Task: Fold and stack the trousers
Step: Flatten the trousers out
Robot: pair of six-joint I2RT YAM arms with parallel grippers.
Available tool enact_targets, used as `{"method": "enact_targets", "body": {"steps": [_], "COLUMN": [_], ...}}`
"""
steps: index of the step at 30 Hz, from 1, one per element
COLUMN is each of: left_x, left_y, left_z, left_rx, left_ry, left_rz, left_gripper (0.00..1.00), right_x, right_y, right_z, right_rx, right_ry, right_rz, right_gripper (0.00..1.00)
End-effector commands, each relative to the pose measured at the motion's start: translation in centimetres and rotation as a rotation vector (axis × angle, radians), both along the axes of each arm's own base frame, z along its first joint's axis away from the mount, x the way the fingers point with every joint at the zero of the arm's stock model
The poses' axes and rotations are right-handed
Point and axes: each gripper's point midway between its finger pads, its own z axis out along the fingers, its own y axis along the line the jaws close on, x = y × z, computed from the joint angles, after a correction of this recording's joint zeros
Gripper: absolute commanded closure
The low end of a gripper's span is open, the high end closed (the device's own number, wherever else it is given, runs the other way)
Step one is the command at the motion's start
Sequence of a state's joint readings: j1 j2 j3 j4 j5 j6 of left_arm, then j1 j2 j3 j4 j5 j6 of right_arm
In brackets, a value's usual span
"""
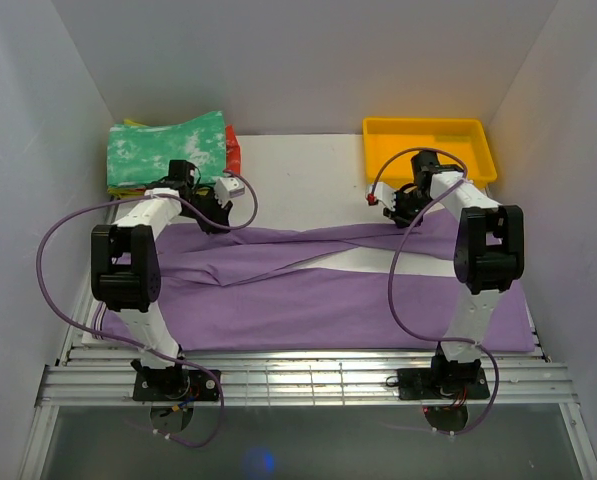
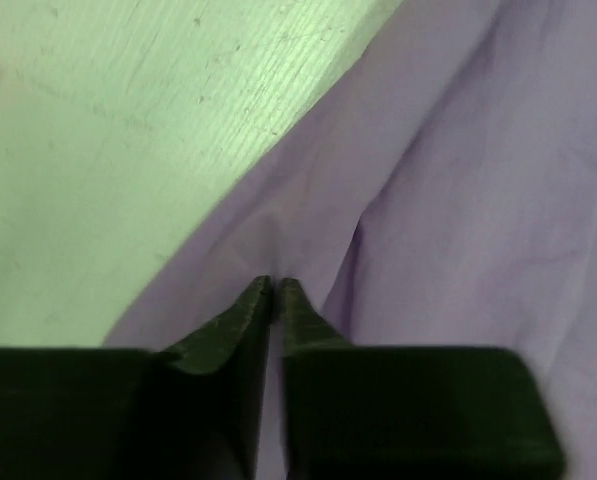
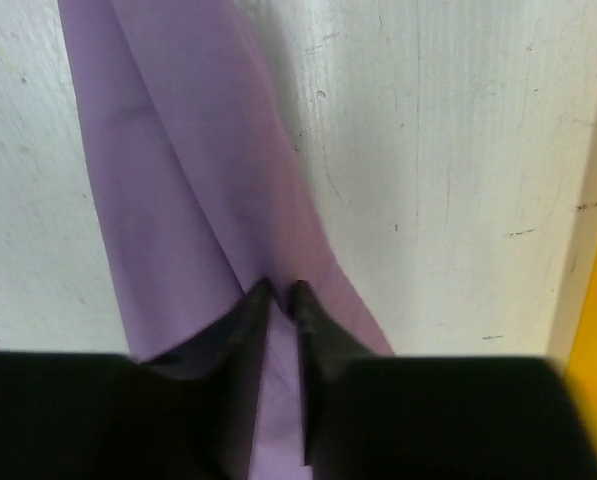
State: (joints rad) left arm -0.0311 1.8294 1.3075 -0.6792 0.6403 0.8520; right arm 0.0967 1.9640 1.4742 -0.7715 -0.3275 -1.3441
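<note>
The table (image 1: 308,165) gives you bare board mainly in the far strip between the folded pile and the tray. Most of the rest is covered by the trousers (image 1: 318,300), which lie spread sideways across the middle of the table, almost from one side edge to the other. Their near hem runs along just short of the arm bases.

The far edge of the cloth is rucked into a ridge, and there is a pale gap further in where the legs part. That far edge is where you have both arms, presumably so you can draw it toward the bases and halve the cloth.

At far left, the green-and-white garment (image 1: 168,150) tops the pile, with a red one (image 1: 234,150) showing beside it. This looks like the place for stacking. At far right, the yellow tray (image 1: 428,123) sits close behind your right arm, so you have little room there.

Your left gripper (image 2: 275,288) is clenched on the trousers' edge, with cloth pinched at its tips. Your right gripper (image 3: 281,290) is likewise nipped onto a narrow fold of the same cloth, with bare board on either side of it.
</note>
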Motion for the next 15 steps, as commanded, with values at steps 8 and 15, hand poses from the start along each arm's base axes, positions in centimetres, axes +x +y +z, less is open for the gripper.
{"method": "enact_targets", "body": {"steps": [8,15], "left_x": [2.8,9.8], "left_y": [-0.7,2.3], "left_z": [5.4,4.5], "left_rx": [-0.086,-0.054], "left_ry": [-0.164,-0.229], "left_rz": [0.136,0.481], "left_gripper": [1.00,1.00], "right_x": [4.9,13.3], "right_y": [0.3,-0.6], "right_z": [5.9,4.3], "right_rx": [0.047,0.038], "right_ry": [-0.203,-0.300], "right_rz": [-0.084,-0.297], "right_gripper": [0.92,0.92]}}
